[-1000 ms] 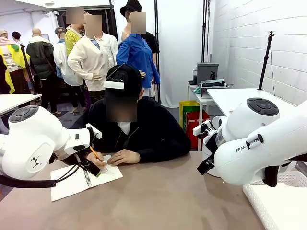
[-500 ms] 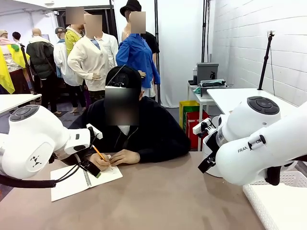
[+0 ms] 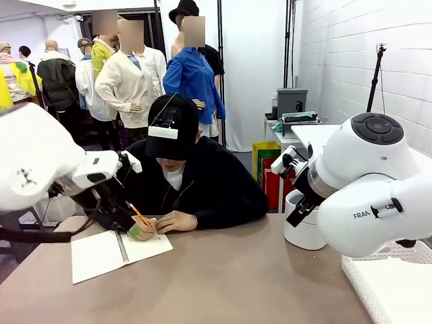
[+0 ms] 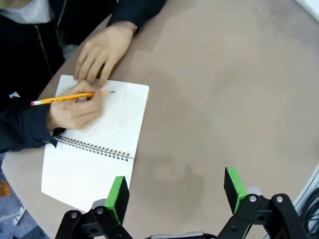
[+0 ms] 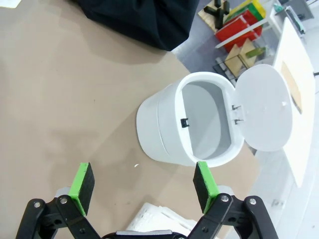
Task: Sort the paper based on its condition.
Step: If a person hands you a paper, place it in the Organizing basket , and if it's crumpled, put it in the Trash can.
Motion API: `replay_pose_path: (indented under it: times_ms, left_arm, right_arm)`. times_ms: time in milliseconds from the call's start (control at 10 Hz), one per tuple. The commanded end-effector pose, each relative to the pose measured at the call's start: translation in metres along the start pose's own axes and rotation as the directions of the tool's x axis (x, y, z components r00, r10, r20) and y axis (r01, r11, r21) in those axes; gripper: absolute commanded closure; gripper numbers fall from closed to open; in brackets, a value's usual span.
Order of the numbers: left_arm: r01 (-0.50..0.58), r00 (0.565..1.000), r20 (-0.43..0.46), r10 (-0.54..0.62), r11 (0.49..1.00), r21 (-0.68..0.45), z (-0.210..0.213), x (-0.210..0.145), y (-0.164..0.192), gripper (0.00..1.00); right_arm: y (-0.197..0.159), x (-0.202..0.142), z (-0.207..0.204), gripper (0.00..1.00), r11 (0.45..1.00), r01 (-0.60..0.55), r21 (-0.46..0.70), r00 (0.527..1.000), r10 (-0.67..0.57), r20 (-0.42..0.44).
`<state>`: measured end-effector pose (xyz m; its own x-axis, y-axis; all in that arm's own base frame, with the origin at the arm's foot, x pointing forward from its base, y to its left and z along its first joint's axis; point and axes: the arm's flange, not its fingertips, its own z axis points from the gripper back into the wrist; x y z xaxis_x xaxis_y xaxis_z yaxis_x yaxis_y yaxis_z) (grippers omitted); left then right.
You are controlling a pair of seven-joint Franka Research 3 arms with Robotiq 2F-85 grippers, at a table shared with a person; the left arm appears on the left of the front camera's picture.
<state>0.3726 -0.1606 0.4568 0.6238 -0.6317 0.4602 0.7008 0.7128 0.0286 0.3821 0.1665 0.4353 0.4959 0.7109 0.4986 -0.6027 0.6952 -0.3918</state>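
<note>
The tabletop is a plain matte grey-brown, round-edged on the left, and bare across its middle. At its far left lies an open spiral-bound notebook. A person in a black top and black cap sits at the far side, one hand holding an orange pencil on the notebook's far page. The other hand rests on the tabletop at that page's far edge.

At the far right stands a white bin with its hinged lid swung open. A white perforated basket sits at the near right.

The left gripper hangs over bare tabletop just beside the notebook's near corner, jaws spread wide with nothing between them. The right gripper hovers above the tabletop near the bin, jaws likewise wide and holding nothing.

The paper lies at the tabletop's far left, as the notebook's open pages.

Beyond the tabletop, a white brick wall runs along the right, with a white side table and a black stand before it. Red and yellow crates sit on the floor.
</note>
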Motion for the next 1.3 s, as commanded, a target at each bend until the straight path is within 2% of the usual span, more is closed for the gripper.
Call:
replay_pose_path:
  times_ms: [0,100,200,800,900,1200]
  left_arm:
    - [0.015,1.000,0.021,-0.015,1.000,-0.009,0.015,0.005,0.013,0.00]
    - [0.044,0.998,0.043,-0.043,0.999,-0.014,0.021,0.008,0.012,0.00]
    - [-0.001,1.000,0.012,0.001,1.000,0.001,0.014,0.006,0.004,0.00]
    - [0.012,1.000,0.006,-0.012,1.000,0.008,0.016,0.007,0.004,0.00]
    - [0.049,0.999,0.022,-0.048,0.998,-0.030,0.026,0.011,-0.001,0.00]
    - [0.095,0.995,0.047,-0.089,0.983,-0.156,0.058,0.014,-0.008,0.00]
  right_arm:
    - [0.028,-0.031,0.019,0.00,1.000,0.018,-0.025,0.998,-0.019,-0.055]
    - [0.000,0.000,0.000,0.00,1.000,0.000,0.000,1.000,0.000,0.000]
    - [0.000,0.000,0.000,0.00,1.000,0.000,0.000,1.000,0.000,0.000]
    - [0.000,-0.001,0.004,0.00,1.000,0.012,0.000,1.000,-0.012,-0.017]
    - [0.003,0.009,0.013,0.00,0.997,0.012,0.074,0.998,-0.017,0.059]
    - [0.014,0.033,0.035,0.00,0.978,-0.019,0.210,0.990,-0.011,0.138]
